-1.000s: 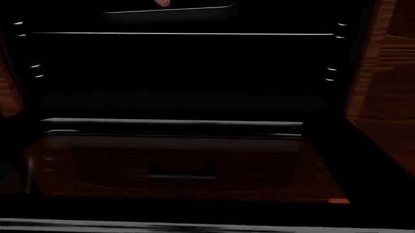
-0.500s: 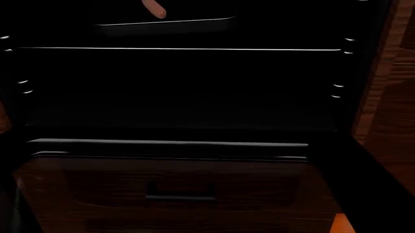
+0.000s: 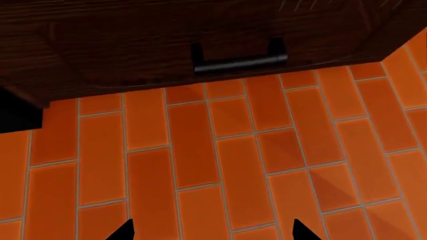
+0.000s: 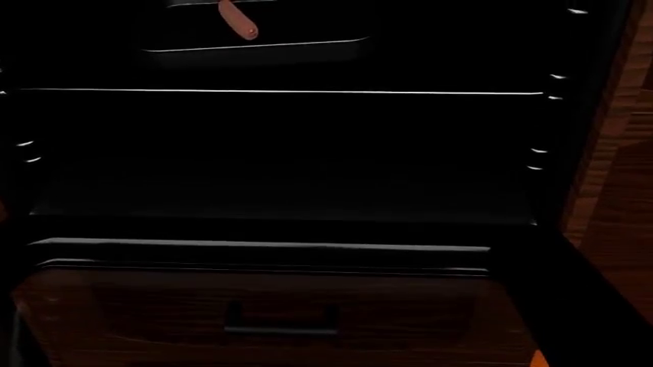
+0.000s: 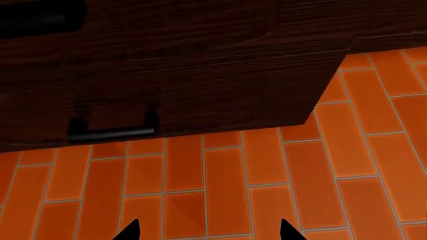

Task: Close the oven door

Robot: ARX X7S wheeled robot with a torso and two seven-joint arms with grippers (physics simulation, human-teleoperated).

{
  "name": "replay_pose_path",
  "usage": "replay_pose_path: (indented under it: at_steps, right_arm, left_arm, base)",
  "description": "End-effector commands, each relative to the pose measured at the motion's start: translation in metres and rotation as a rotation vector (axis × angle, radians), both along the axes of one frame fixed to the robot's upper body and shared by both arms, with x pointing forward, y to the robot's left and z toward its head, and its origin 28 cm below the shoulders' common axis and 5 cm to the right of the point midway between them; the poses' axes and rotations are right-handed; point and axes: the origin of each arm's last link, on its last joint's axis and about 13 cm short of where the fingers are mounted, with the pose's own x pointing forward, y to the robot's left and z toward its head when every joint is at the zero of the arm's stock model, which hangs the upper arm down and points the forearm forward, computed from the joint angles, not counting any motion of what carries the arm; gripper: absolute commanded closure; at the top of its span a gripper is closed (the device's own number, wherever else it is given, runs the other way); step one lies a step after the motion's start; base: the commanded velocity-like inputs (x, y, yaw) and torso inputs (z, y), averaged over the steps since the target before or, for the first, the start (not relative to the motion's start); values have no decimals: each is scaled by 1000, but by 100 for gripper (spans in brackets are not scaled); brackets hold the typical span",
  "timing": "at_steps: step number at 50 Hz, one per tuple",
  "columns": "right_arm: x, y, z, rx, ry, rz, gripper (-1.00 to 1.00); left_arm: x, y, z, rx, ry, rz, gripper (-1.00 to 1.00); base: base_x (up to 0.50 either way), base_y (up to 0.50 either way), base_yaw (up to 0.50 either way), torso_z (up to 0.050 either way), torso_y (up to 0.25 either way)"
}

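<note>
The oven door [image 4: 429, 321] hangs open and lies flat toward me in the head view. Its dark glass fills the lower part of that view, and the hinge edge [image 4: 255, 254] runs across below the black oven cavity [image 4: 286, 168]. The door's bar handle is out of view. Neither gripper shows in the head view. My left gripper [image 3: 210, 232] is open over orange floor tiles, only its two dark fingertips [image 3: 123, 231] showing. My right gripper [image 5: 207, 231] is also open over the tiles, holding nothing. Neither touches the door.
A brown wooden drawer [image 3: 133, 45] with a short dark handle [image 3: 240, 62] sits low by the floor; the right wrist view shows the drawer [image 5: 200, 95] and its handle [image 5: 113, 131] too. Inside the oven are a wire rack [image 4: 286, 92] and a tray [image 4: 255, 50] holding a pinkish sausage [image 4: 238, 21]. A wooden cabinet side [image 4: 622, 153] stands at right.
The head view has shifted: the oven cavity and door hinge edge sit lower in frame, and the door's silvery front edge has dropped out of the bottom.
</note>
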Motion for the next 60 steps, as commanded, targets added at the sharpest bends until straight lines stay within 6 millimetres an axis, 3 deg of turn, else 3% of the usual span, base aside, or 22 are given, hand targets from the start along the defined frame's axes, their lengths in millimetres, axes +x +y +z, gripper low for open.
replay_pose_path:
  at_steps: [1,4,5,6,8,10,13,15,21,25,30,32,35,36,39,40,41,43,44,46,50,60]
  right_arm:
    - [8,-1,5,-42,-58,4,-100]
    - [17,-2,14,-68,-133,0,-100]
    - [9,-1,14,-69,-104,4,-100]
    - [15,-2,26,-79,-164,5,-100]
    - [13,-3,36,-124,-195,8,-100]
    - [12,-3,45,-98,-211,5,-100]
    - [9,-2,61,-110,-265,29,-100]
    - [9,-3,72,-140,-300,19,-100]
    - [5,-1,105,-184,-397,30,-100]
    - [5,-3,121,-191,-440,21,-100]
    - [2,-1,136,-215,-479,27,-100]
    - [1,-1,140,-225,-497,30,-100]
    - [1,-1,148,-270,-523,25,-100]
    - [0,-1,151,-278,-527,27,-100]
    - [-1,-1,162,-287,-551,26,-100]
    - [-1,-1,167,-292,-559,26,-100]
    - [-1,-1,170,-301,-567,26,-100]
    - [-2,0,174,-307,-577,33,-100]
    - [-1,1,176,-319,-581,37,-100]
    - [-1,2,182,-326,-587,46,-100]
    - [3,3,195,-346,-605,45,-100]
    - [27,2,218,-407,-672,39,-100]
  left_arm:
    - [19,-1,12,20,-80,-6,-100]
    - [13,1,18,1,-59,-1,-100]
    - [12,1,26,1,-86,-1,-100]
    - [26,-2,45,-8,-223,-10,-100]
    - [27,-3,60,-9,-245,-20,-100]
    - [28,-3,62,-7,-276,-20,-100]
    - [28,-3,87,-16,-330,-42,-100]
    - [32,-2,87,-13,-365,-30,-100]
    - [35,-2,130,-22,-458,-37,-100]
    - [39,-3,129,-23,-486,-36,-100]
    - [38,-3,155,-27,-519,-39,-100]
    - [40,-4,147,-29,-541,-38,-100]
    - [41,-4,157,-34,-565,-37,-100]
    - [40,-4,170,-31,-575,-38,-100]
    - [41,-5,170,-44,-601,-38,-100]
    - [42,-5,187,-35,-613,-35,-100]
    - [42,-6,190,-35,-614,-34,-100]
    - [42,-6,179,-34,-628,-42,-100]
    - [41,-6,195,-29,-633,-42,-100]
    - [45,-6,186,-18,-643,-38,-100]
    - [45,-8,210,-16,-685,-46,-100]
    - [70,-10,224,-26,-740,-27,-100]
  base:
    - [0,0,0,0,0]
    - [0,0,0,0,0]
    - [0,0,0,0,0]
    - [0,0,0,0,0]
    - [0,0,0,0,0]
    - [0,0,0,0,0]
    - [0,0,0,0,0]
    - [0,0,0,0,0]
    - [0,0,0,0,0]
    - [0,0,0,0,0]
    - [0,0,0,0,0]
    - [0,0,0,0,0]
    - [0,0,0,0,0]
    - [0,0,0,0,0]
    - [0,0,0,0,0]
    - [0,0,0,0,0]
    - [0,0,0,0,0]
    - [0,0,0,0,0]
    - [0,0,0,0,0]
    - [0,0,0,0,0]
    - [0,0,0,0,0]
    - [0,0,0,0,0]
